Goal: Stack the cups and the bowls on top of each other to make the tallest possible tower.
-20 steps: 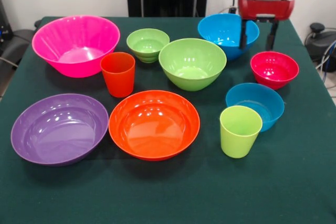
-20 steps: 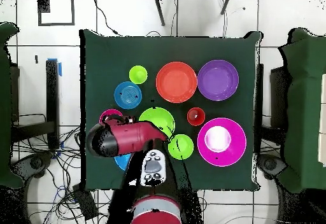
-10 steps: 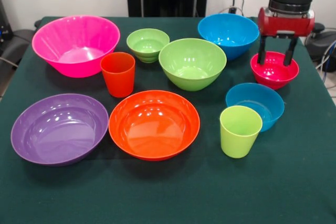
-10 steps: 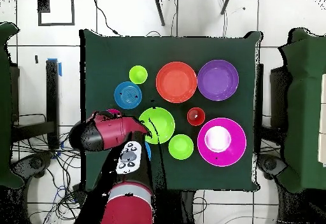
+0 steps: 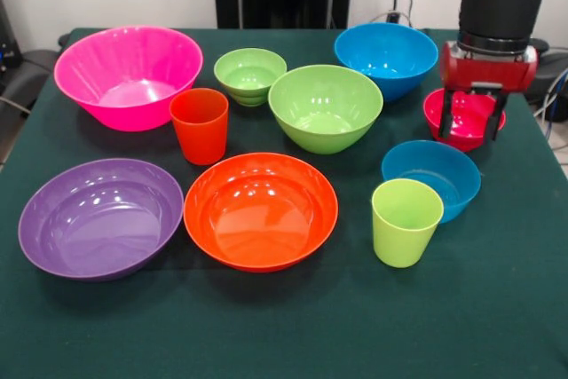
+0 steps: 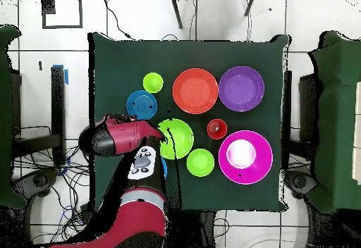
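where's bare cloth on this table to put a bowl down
The widest free patch is the table strip along the near edge, in front of the purple bowl, orange bowl and lime cup. A narrower strip runs right of the small blue bowl. The middle is crowded, and the end effector hangs over the red bowl.

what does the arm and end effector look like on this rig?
Red and black arm: a black cylindrical wrist segment above a boxy red gripper head, with two slim dark jaws below. In the overhead view the red arm carries a light grey panel with dark buttons.
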Controlling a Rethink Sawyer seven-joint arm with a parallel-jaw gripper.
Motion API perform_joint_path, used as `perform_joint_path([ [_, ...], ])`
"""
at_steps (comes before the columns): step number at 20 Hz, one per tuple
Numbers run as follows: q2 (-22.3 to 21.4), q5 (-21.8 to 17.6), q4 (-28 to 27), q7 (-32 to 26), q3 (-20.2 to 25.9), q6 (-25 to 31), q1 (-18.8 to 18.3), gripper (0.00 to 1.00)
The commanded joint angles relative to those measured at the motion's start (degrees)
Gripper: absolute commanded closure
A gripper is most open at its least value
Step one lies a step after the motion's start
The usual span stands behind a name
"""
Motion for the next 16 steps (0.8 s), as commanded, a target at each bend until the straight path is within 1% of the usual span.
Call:
perform_joint_path([
  [1, 3.1, 3.2, -9.2, 6.5, 2.6, 4.3, 0.5, 0.00],
  [6, 8.0, 5.5, -12.1, 8.3, 2.3, 1.1, 2.6, 0.00],
  [10, 10.5, 7.0, -12.3, 9.7, 1.3, -1.4, 4.3, 0.00],
  [16, 13.6, 10.0, -13.9, 11.6, -4.3, -2.5, 8.6, 0.00],
])
